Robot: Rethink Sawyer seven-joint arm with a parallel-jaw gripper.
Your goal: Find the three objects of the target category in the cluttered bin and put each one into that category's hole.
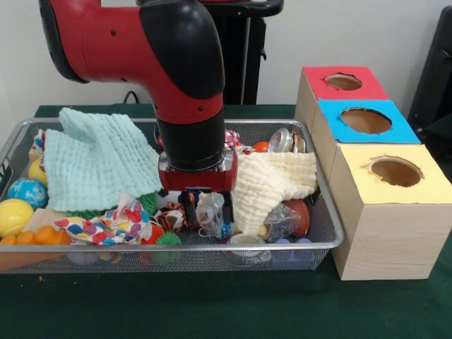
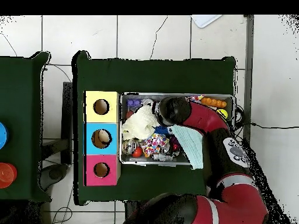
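Note:
The wire mesh bin (image 1: 332, 236) lies on the green table and is full of clutter. My gripper (image 1: 209, 212) reaches down into its front middle, its fingers (image 1: 188, 205) open on either side of a crushed clear plastic bottle (image 1: 210, 214). A second crumpled clear bottle (image 1: 282, 221) lies to the right, beside a brown ball. The blue-surround hole (image 1: 365, 121) is the middle of three on the wooden boxes right of the bin. In the overhead view the arm (image 2: 195, 116) hides the gripper; the bin (image 2: 175, 95) and blue hole (image 2: 101, 138) show.
A mint cloth (image 1: 95, 159), a cream cloth (image 1: 272, 180) and a patterned cloth (image 1: 106, 227) cover much of the bin. Silver cans (image 1: 281, 140) (image 1: 247, 244), a yellow ball (image 1: 14, 215) and a blue ball (image 1: 28, 192) lie around. Red hole (image 1: 344, 82) and yellow hole (image 1: 395, 171) flank the blue one.

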